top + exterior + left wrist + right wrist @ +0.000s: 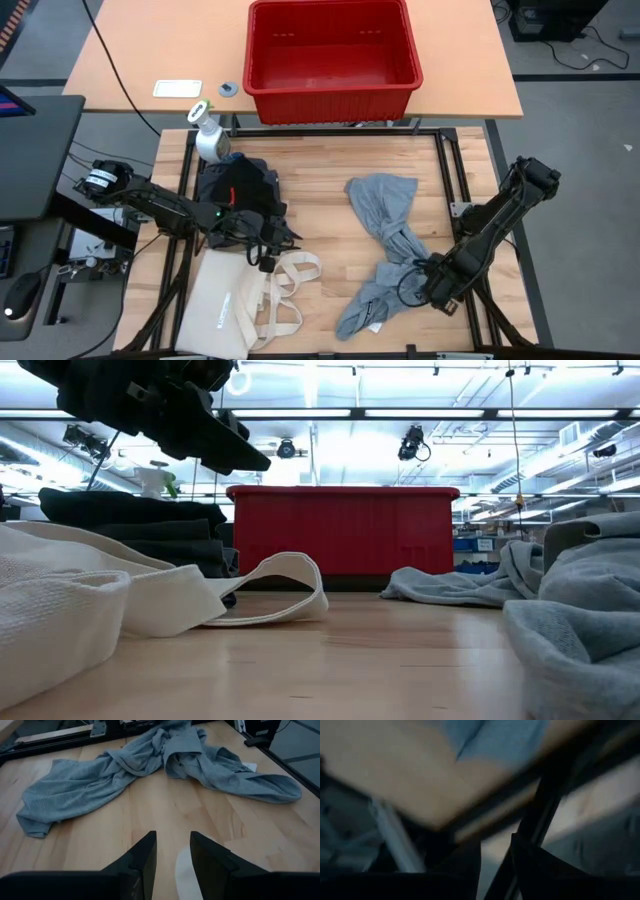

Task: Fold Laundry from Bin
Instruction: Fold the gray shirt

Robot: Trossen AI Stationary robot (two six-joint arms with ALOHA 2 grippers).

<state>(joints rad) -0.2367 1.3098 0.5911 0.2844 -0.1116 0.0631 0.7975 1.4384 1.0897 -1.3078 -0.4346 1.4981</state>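
**Grey garment crumpled on the bench, bin bare**

The red bin (331, 55) sits top centre. A grey garment (385, 250) sprawls lower right. The left end effector (172, 862), fingers slightly parted, hovers over the tote bag (235, 305). The right end effector (432, 283), narrowly parted and gripping nothing, sits beside the garment.

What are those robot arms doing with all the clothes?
Two dark robot arms are sorting laundry on a wooden table. The big red plastic bin at the back looks empty. A crumpled light grey garment lies spread on the table, with the right gripper at its edge, holding nothing that shows. The left gripper hovers, slightly open and empty, by a pile of dark clothes and a cream canvas tote bag.
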